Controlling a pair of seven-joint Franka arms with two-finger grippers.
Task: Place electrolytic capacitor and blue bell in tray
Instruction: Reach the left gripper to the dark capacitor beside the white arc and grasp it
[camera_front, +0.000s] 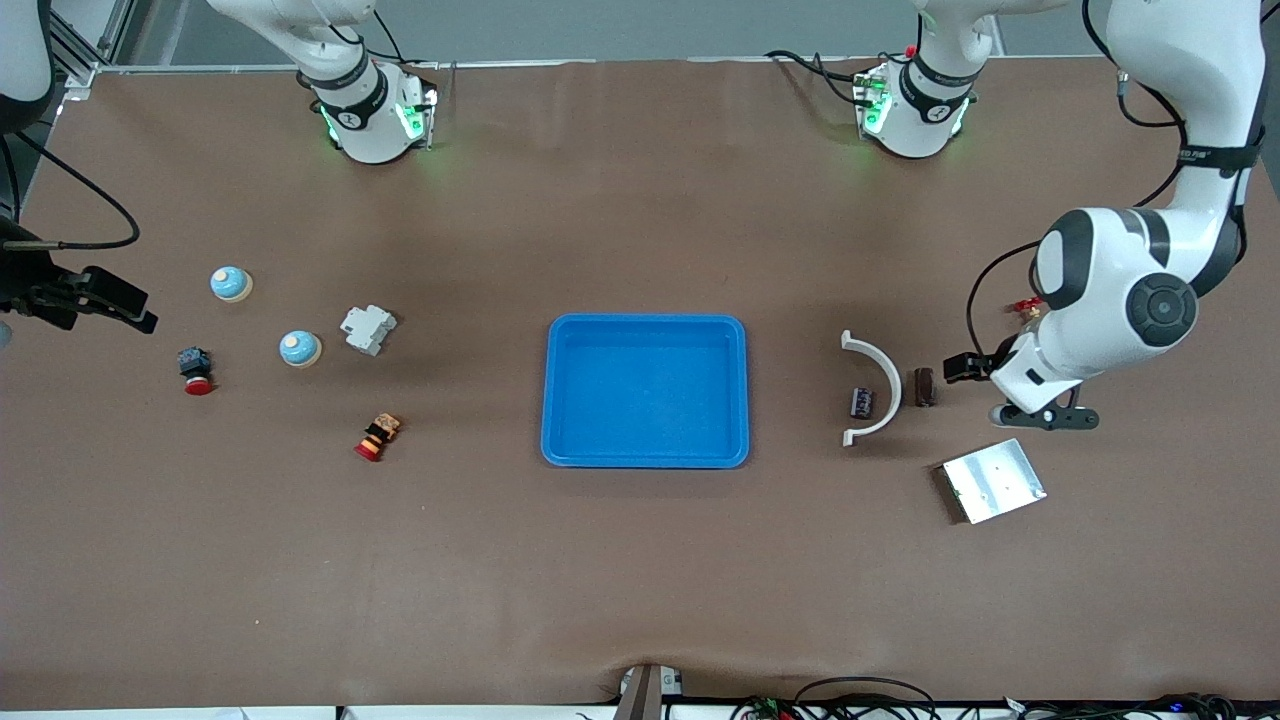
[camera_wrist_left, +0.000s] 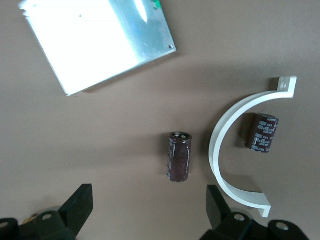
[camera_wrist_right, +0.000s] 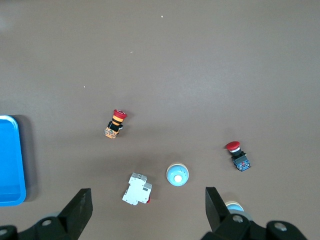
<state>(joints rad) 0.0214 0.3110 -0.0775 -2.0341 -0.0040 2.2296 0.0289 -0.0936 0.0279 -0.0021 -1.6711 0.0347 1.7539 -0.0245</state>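
Both the left gripper (camera_wrist_left: 147, 210) and right gripper (camera_wrist_right: 147, 210) are hovering with fingers spread wide, holding nothing, over a capacitor (camera_wrist_left: 178, 156) and a blue bell (camera_wrist_right: 177, 175) lying outside the tray (camera_front: 645, 453).

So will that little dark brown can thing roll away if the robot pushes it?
Probably: the dark brown cylindrical capacitor lies on its round side on the flat brown table. Its smooth sleeve may be slippery, and it looks stiff.
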